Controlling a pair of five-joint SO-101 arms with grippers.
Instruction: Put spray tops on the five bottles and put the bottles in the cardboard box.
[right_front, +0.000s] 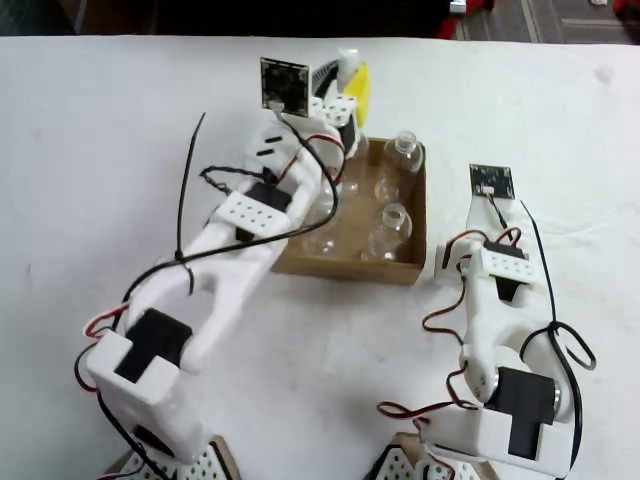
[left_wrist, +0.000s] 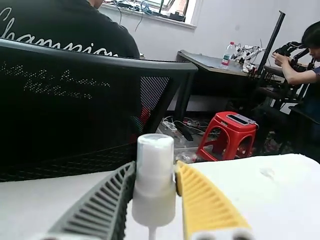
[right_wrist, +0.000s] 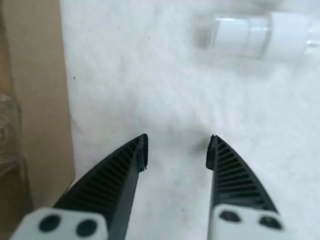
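Observation:
The cardboard box (right_front: 412, 268) stands mid-table with several clear bottles (right_front: 392, 222) upright inside. My left gripper (right_front: 350, 88) hangs over the box's back left corner, its grey and yellow fingers shut on a white spray top (left_wrist: 154, 180), which also shows at the gripper's tip from above (right_front: 347, 65). My right gripper (right_wrist: 177, 150) is open just above the white table, right of the box's side wall (right_wrist: 37, 90). Another white spray top (right_wrist: 260, 35) lies on its side on the table ahead of the right gripper. One bottle (right_front: 405, 150) stands in the box's back right corner.
The left arm (right_front: 250, 220) stretches diagonally across the box's left side, trailing cables. Bare white table (right_front: 560, 110) lies right of and behind the box. Past the table's far edge are a black mesh chair (left_wrist: 75, 100) and a red stool (left_wrist: 230, 132).

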